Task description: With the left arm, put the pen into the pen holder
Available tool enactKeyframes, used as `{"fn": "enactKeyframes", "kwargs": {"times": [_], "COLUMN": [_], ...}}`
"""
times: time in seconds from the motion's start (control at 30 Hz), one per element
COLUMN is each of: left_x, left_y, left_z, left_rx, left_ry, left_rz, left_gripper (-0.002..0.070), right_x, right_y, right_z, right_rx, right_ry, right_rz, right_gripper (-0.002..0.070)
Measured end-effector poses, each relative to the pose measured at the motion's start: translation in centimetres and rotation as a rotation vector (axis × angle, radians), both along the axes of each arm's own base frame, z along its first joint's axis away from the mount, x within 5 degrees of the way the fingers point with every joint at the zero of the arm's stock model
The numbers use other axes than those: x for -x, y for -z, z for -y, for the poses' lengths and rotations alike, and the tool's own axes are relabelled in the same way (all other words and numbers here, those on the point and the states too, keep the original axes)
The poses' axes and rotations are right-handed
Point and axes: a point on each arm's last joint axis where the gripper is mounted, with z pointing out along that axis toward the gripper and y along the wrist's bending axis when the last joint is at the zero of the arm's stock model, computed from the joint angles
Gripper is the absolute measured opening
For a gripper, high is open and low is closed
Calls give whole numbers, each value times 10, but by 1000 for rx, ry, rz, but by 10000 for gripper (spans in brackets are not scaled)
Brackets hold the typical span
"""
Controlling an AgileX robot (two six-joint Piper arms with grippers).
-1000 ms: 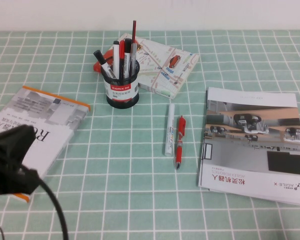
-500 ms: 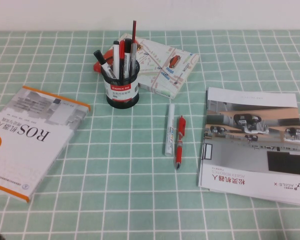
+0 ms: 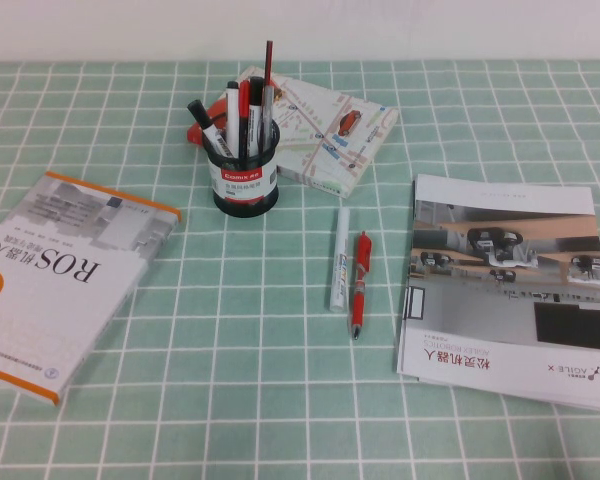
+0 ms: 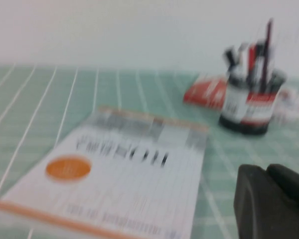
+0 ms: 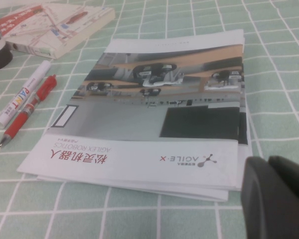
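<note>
Standing upright in the pen holder (image 3: pixel 244 180) is the pen (image 3: pixel 267 108), its slim grey barrel among several other black and red pens packed into the round black cup.

The left gripper (image 4: pixel 270 191) shows only in its own wrist view, as a dark blurred mass low over the green checked tablecloth (image 3: pixel 240 400). Whether it is wide or narrow cannot be told, and nothing is seen in its grasp. Just ahead of it lies the white ROS book (image 3: pixel 60 270) with its orange edge. The pen holder stands to the right of that book, near its far right corner, apart from the gripper.

The right gripper (image 5: pixel 275 191) likewise appears only in its own wrist view, as a black bulk near the corner of the grey brochure (image 3: pixel 510 290). Its opening cannot be told either. On the far side of the brochure from this gripper lie 2 loose items, side by side and nearly touching: the white marker (image 3: pixel 338 260) and the red pen (image 3: pixel 360 283). Farther off again lies the map-printed book (image 3: pixel 330 135), just beside the pen holder.

Neither gripper appears in the high view.
</note>
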Motion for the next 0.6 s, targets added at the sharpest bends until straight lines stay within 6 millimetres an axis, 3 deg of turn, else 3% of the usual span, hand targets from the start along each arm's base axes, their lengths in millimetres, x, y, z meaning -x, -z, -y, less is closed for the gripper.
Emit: {"fn": "enactKeyframes", "kwargs": {"times": [0.27, 0.6], "left_x": [3, 3], "left_y": [20, 21], "left_z": [-4, -5], "left_rx": [-49, -94], "left_ry": [-59, -67], "left_rz": [-216, -230], "left_gripper": [0, 0], "right_x": [0, 0], "right_y": [0, 0], "right_z": [0, 0], "right_rx": [0, 0], "right_ry": [0, 0], "right_rz": [0, 0], "right_gripper": [-20, -20]}}
